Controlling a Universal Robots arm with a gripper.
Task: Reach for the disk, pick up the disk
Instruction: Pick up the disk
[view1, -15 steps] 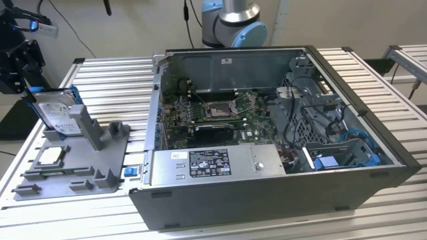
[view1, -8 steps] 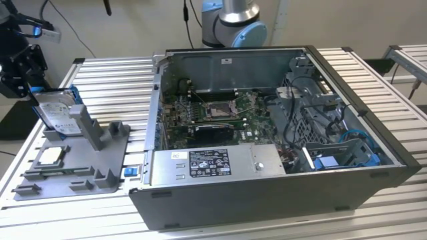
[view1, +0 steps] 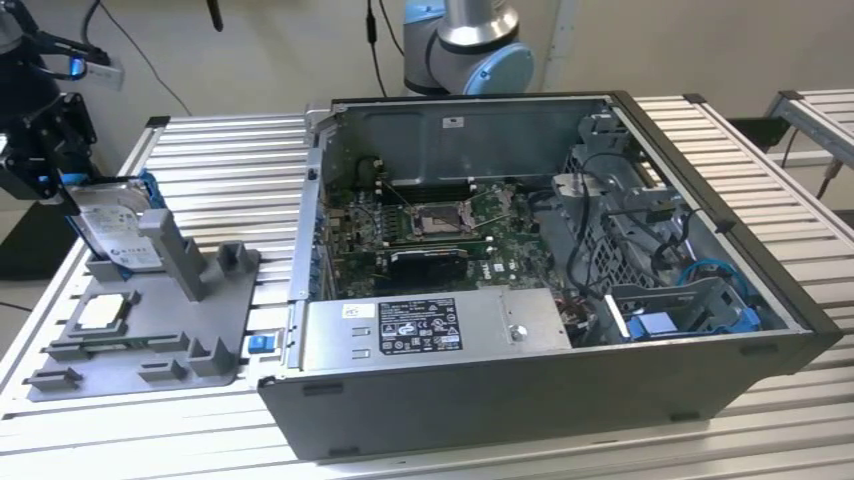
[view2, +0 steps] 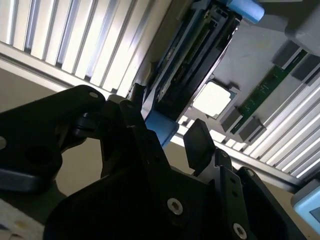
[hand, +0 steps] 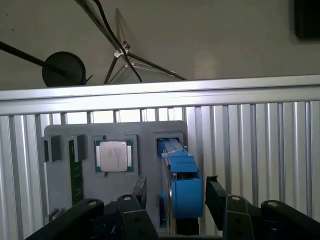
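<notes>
**Fingers straddle the disk, nothing clamped yet**

Your gripper (hand: 176, 192) hangs over the disk (hand: 181, 172). The disk stands on edge in a slot of the grey holder (hand: 150, 132), which sits on the desk (view1: 227, 160) at the exterior view's left. Storing it upright looks deliberate. The blue-framed top edge sticks up free, so you can take it from above without working anything underneath.

In both wrist views the fingers (hand: 216, 192) are apart, one on each flat side of the blue frame. A sliver of gap shows on either side. I judge that the slot carries the disk's weight and that the fingers are not touching it. By that reading the reach is all but done and the pick-up is not.

The holder carries more than the disk. The chip (hand: 114, 156) lies flat in a square recess just beside the disk's slot. A green memory stick (hand: 76, 172) sits in a narrow slot on the chip's other side. Each part has its own pocket, so none touches another, and closing on the disk should not disturb the chip.

The open case (view1: 534, 400) lies on the desk, well apart from your gripper. Inside it you can see the board (view1: 400, 225), a labelled power supply (view1: 427, 325) and a blue bracket (view1: 654, 325) with no drive in it.
</notes>
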